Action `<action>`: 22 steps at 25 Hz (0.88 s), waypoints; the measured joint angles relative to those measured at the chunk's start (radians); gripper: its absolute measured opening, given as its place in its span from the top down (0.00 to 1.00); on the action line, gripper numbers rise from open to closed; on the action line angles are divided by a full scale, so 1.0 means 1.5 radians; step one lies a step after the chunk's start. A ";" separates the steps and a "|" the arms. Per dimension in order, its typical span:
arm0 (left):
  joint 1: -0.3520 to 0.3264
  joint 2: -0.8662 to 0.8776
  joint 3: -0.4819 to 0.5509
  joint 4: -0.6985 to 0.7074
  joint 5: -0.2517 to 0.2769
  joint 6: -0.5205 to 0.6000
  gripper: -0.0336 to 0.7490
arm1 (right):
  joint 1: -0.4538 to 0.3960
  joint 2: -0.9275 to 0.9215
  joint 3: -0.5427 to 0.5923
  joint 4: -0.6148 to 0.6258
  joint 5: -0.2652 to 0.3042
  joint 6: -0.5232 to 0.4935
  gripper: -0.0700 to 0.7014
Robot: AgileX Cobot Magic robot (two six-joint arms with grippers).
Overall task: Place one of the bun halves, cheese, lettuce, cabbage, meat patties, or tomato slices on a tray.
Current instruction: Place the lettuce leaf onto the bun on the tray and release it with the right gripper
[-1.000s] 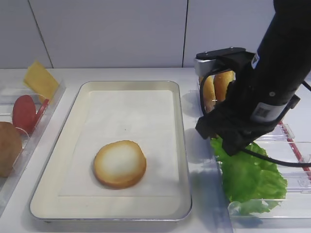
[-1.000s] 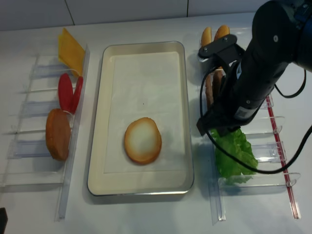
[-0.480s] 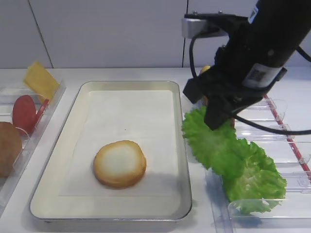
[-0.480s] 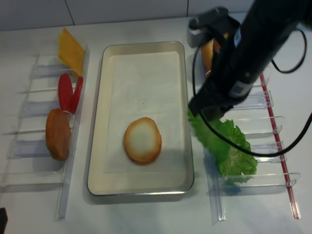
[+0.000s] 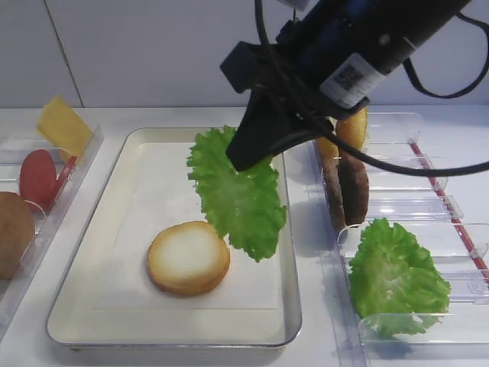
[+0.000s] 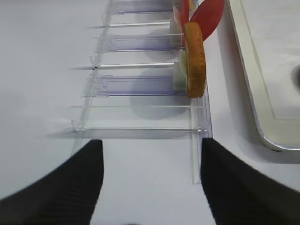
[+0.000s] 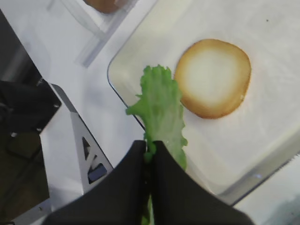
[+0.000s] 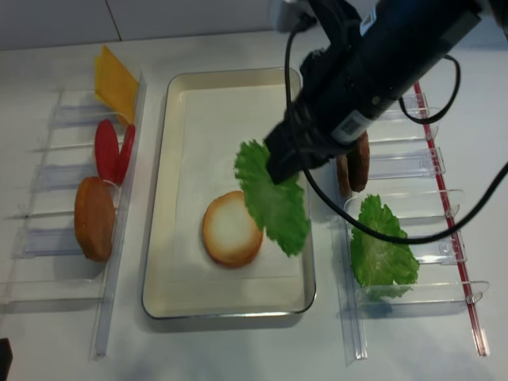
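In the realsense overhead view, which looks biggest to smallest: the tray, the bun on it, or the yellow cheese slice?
1. tray
2. bun half
3. cheese, though it stands tilted, so its true size is unsure.

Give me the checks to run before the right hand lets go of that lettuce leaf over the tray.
1. Grip: right hand shut on the lettuce leaf, which hangs from it. Ok.
2. Leaf over the tray: it hangs inside the rim in both high views. Ok.
3. Leaf centred over the bun half: it hangs toward the bun's right edge, off centre. Not ok.
4. Bun half lies cut face up on the white paper. Ok.
5. Height of the leaf tip above the bun. Cannot tell.
6. Left hand out of the way: open, beside the left rack. Ok.
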 joint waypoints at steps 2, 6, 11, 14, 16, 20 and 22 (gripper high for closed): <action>0.000 0.000 0.000 0.000 0.000 0.000 0.40 | 0.004 0.013 0.000 0.026 -0.013 -0.003 0.85; 0.000 0.000 0.000 0.000 0.000 0.000 0.40 | 0.043 0.049 0.000 0.041 -0.066 -0.004 0.84; 0.000 0.000 0.000 0.000 0.000 0.000 0.40 | 0.102 0.103 0.000 0.068 -0.137 -0.004 0.85; 0.000 0.000 0.000 0.000 0.000 0.000 0.40 | 0.121 0.138 -0.001 0.100 -0.163 -0.008 0.85; 0.000 0.000 0.000 0.000 0.000 0.000 0.40 | 0.132 0.156 -0.001 0.111 -0.182 -0.020 0.85; 0.000 0.000 0.000 0.000 0.000 0.000 0.40 | 0.140 0.184 -0.001 0.115 -0.209 -0.033 0.85; 0.000 0.000 0.000 0.000 0.000 0.000 0.40 | 0.140 0.188 -0.001 0.115 -0.228 -0.034 0.85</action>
